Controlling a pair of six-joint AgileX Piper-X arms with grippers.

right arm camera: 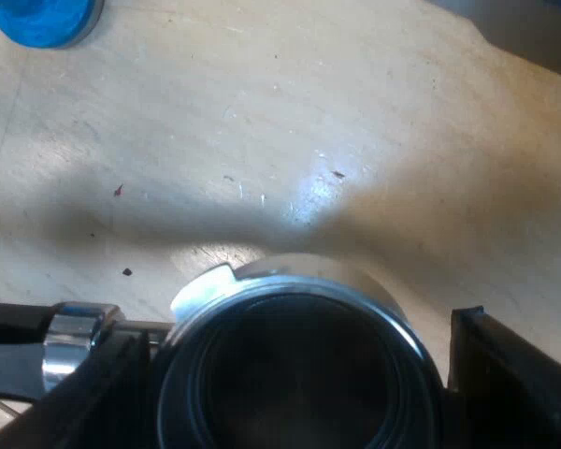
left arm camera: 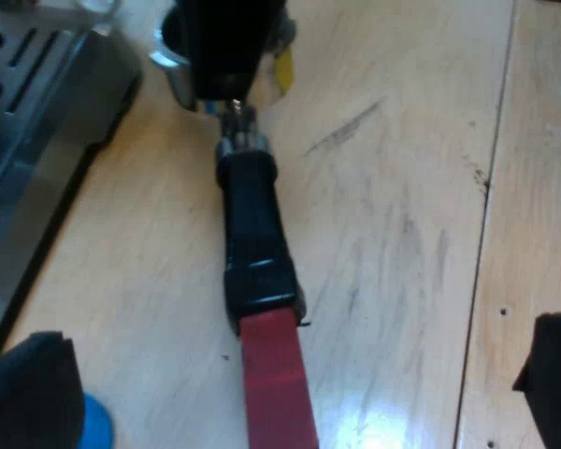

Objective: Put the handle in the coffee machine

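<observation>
Left wrist view first: espresso machine (left arm camera: pixel 28 112) w/ its slotted tray close by, and a blue tamper (left arm camera: pixel 98 426) just beside one of my own fingers. The left gripper (left arm camera: pixel 290 355) is wide open, fingers well apart. The red end (left arm camera: pixel 276 383) of the holder (left arm camera: pixel 252 234) sits btwn them, untouched. The holder stretches across the wooden table (left arm camera: pixel 402 187), dark handle toward this camera, metal basket (left arm camera: pixel 173 61) at the far end near the machine's base. The right gripper (left arm camera: pixel 226 47) is parked right over that basket.

Right wrist view: the basket rim sits btwn the right gripper's fingers, one each side. It reads as clamped on the basket, tho contact on the side away from the neck is hard to confirm. The chrome neck runs off past one finger, and the tamper is well apart on the wood.

My call: this is the pick-up/hand-over step, w/ insertion not yet started. Fingers round the basket would prob. foul the machine's head, so the sound move is for the left gripper to close squarely on the dark handle, not the slick red tip, before the right lets go. Then keep the basket level, bring it up from below w/ the lugs lined up, and twist to lock. Watch the tamper beside the left finger on closing.
</observation>
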